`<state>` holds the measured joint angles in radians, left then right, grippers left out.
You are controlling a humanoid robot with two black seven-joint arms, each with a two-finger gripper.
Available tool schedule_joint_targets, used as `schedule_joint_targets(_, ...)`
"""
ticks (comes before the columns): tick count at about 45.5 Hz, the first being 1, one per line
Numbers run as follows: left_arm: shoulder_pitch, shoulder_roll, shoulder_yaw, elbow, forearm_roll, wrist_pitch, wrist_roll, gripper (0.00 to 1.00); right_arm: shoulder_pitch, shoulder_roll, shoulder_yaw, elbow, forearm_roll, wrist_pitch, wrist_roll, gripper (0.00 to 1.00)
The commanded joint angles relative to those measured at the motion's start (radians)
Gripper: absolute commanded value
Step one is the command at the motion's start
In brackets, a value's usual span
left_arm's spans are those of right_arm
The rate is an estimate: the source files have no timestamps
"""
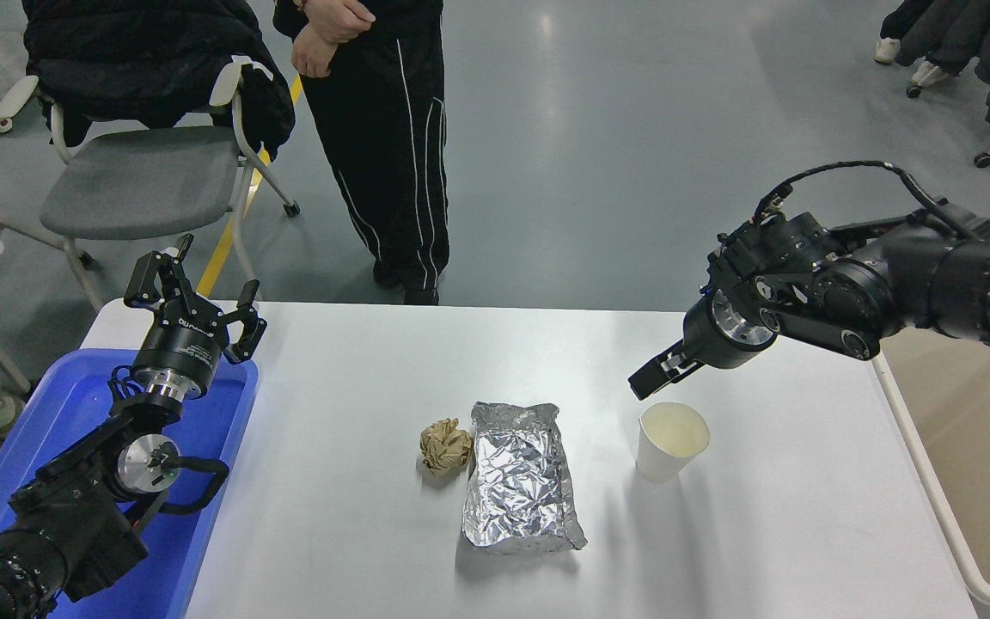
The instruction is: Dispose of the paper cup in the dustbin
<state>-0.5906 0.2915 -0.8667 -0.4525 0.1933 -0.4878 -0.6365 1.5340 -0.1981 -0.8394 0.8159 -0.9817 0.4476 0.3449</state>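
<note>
The small white tapered paper cup (671,441) is standing upright on the white table (357,533), just below and right of the right gripper (648,383) – its fingers pinched together – hovering above the cup's far-left rim.

Our right arm (890,284) reaches in from the right edge, bent at the wrist so the right gripper (651,378) points down and to the left; we cannot tell how its fingers stand. Our left arm (74,499) lies parked at the lower left, its left gripper (194,292) pointing up with fingers spread.
</note>
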Motion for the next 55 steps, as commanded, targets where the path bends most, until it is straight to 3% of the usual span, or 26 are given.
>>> schedule_joint_targets(1,0.0,0.0,0.0,0.0,0.0,0.0,0.0,1.0,-0.066,-0.02,0.005,-0.004,-0.02,-0.009,-0.001,0.99)
schedule_joint_targets(16,0.0,0.0,0.0,0.0,0.0,0.0,0.0,1.0,-0.146,-0.02,0.003,-0.077,-0.02,-0.081,0.0,0.96)
schedule_joint_targets(29,0.0,0.0,0.0,0.0,0.0,0.0,0.0,1.0,-0.201,-0.02,0.005,-0.084,-0.02,-0.148,0.0,0.82)
schedule_joint_targets(31,0.0,0.0,0.0,0.0,0.0,0.0,0.0,1.0,-0.207,-0.018,0.005,-0.093,-0.02,-0.156,0.0,0.76)
schedule_joint_targets(34,0.0,0.0,0.0,0.0,0.0,0.0,0.0,1.0,-0.209,-0.017,0.0,-0.116,-0.022,-0.164,0.002,0.58)
schedule_joint_targets(37,0.0,0.0,0.0,0.0,0.0,0.0,0.0,1.0,-0.207,-0.015,-0.003,-0.123,-0.023,-0.158,0.002,0.19)
schedule_joint_targets(38,0.0,0.0,0.0,0.0,0.0,0.0,0.0,1.0,-0.206,-0.015,-0.009,-0.124,-0.029,-0.155,0.0,0.0)
schedule_joint_targets(55,0.0,0.0,0.0,0.0,0.0,0.0,0.0,1.0,-0.207,-0.015,-0.015,-0.124,-0.029,-0.155,0.019,0.0)
